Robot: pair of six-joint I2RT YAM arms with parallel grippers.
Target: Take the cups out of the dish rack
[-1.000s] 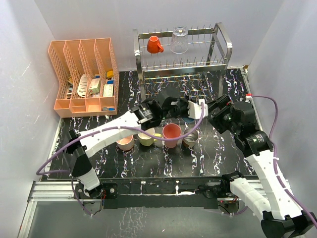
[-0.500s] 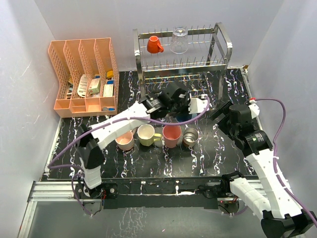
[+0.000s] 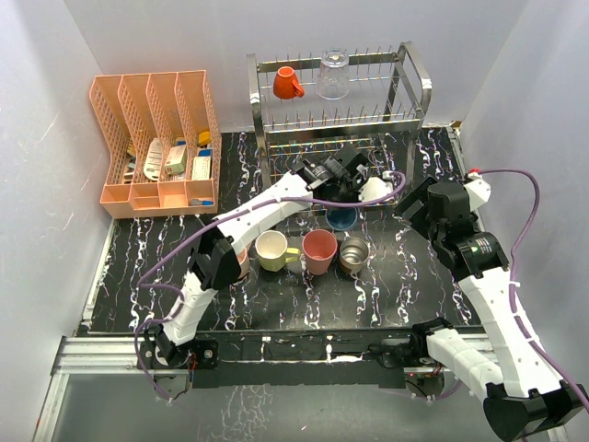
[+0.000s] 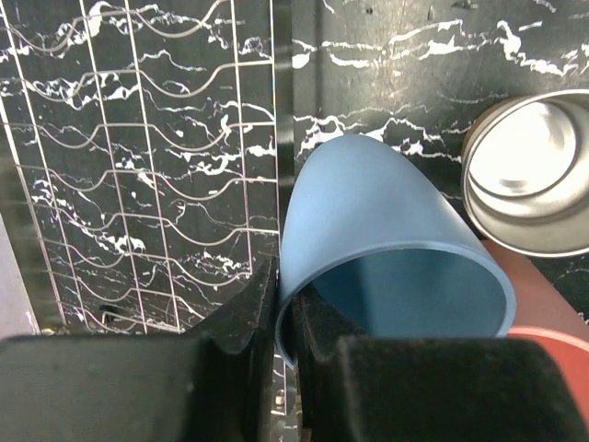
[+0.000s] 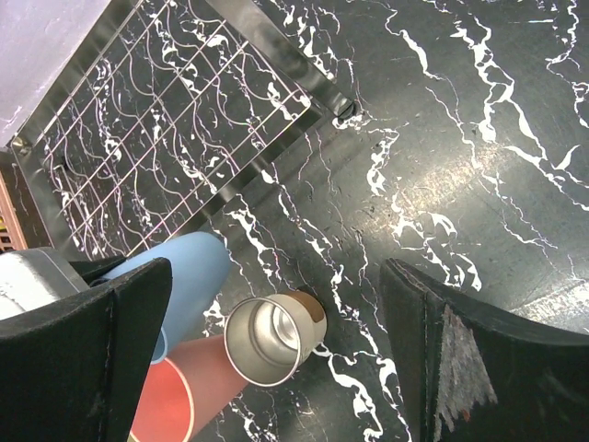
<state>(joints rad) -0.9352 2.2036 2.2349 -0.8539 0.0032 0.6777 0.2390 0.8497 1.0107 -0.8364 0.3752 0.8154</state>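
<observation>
- Black marbled table [image 3: 405,276] lies under my two arms.
- My left pincer [image 4: 283,308] pinches the wall of the light blue tumbler [image 4: 368,212], which is tilted, just before the dish rack [image 3: 419,87].
- My right pincer [image 5: 274,276] gapes wide, holding nothing.

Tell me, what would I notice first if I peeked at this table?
The left gripper pinches the rim of a light blue tumbler, just in front of the dish rack. Up on the rack's top tier sit a small orange mug and a clear glass.
</observation>
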